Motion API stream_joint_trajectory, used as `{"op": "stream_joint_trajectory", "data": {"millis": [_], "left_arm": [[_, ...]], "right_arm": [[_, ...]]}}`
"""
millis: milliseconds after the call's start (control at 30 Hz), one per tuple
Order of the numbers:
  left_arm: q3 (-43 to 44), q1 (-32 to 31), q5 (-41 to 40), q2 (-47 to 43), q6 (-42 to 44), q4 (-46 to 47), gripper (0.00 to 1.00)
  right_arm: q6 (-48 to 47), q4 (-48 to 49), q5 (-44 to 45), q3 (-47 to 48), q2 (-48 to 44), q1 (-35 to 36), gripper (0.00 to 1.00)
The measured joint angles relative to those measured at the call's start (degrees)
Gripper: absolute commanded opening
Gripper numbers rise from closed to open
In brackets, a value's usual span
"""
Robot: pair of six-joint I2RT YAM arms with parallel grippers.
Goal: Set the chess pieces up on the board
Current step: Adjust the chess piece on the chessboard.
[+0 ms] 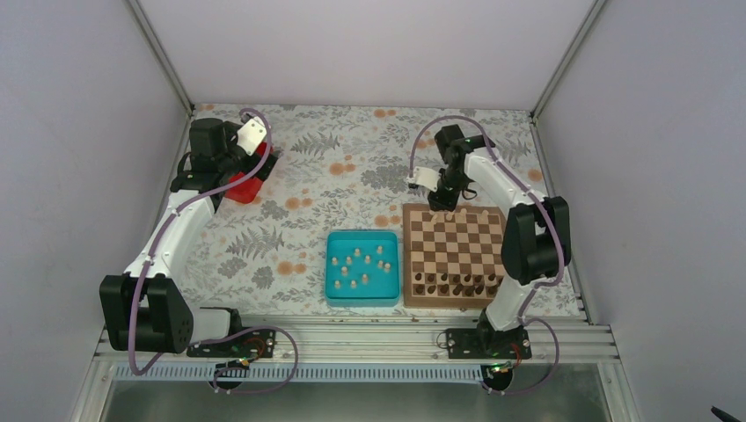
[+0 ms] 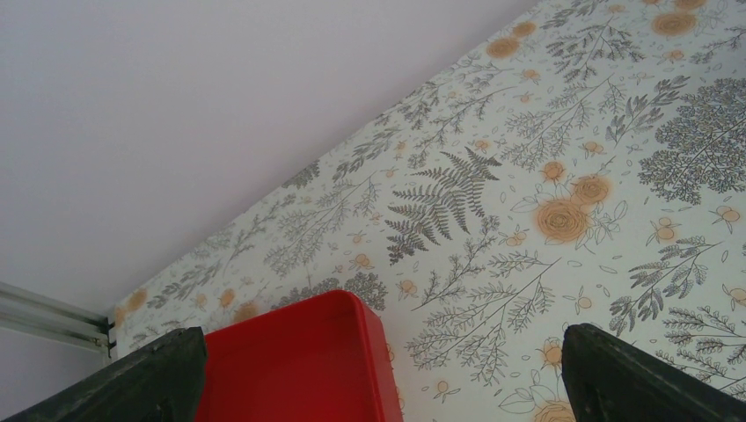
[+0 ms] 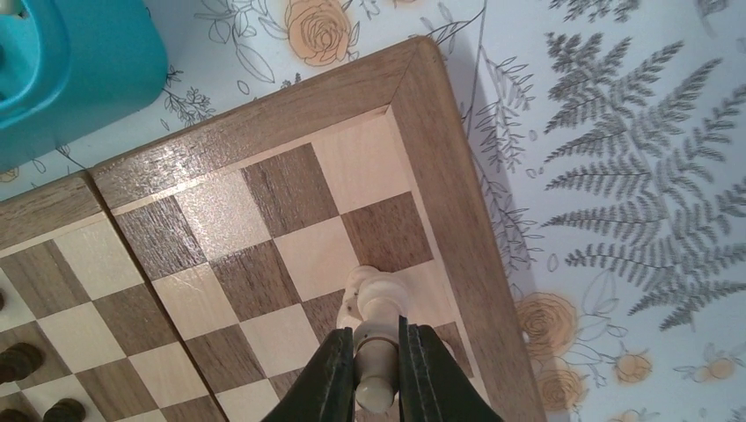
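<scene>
The board (image 1: 453, 230) lies right of centre, and the right wrist view shows its far left corner (image 3: 264, 132). My right gripper (image 1: 442, 207) (image 3: 378, 352) is shut on a pale beige chess piece (image 3: 376, 294). It holds that piece upright over a light square in the far row, next to the border; I cannot tell if the base touches. Several more pale chess pieces (image 1: 361, 262) lie in the teal tray (image 1: 334, 290). My left gripper (image 1: 255, 171) (image 2: 383, 374) hangs open over the corner of a red box (image 2: 290, 360), holding nothing.
Dark brown chessmen (image 1: 457, 283) (image 3: 18, 360) fill the board's near rows. The teal tray (image 3: 79, 61) sits just left of the board. The red box (image 1: 244, 187) stands at the far left, near the enclosure wall. White walls close in the floral table.
</scene>
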Motion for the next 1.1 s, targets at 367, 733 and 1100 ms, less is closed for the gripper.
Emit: {"op": "stream_joint_trajectory", "data": {"millis": [367,733,1100], "left_arm": [[0.00,0.02,-0.04,-0.02,0.00,-0.02,1.00],[0.00,0.00,0.00,-0.02,0.00,0.00,1.00],[0.00,0.02,0.02,-0.02,-0.02,-0.02,1.00]], "right_arm": [[-0.04,0.63,0.31,2.43,-3.08,-4.02,0.11],[-2.99,-1.81,2.69,2.75,-5.40,-21.07,0.12],[-3.69,-1.27,3.13,-1.40,-5.18,-25.00,0.12]]}}
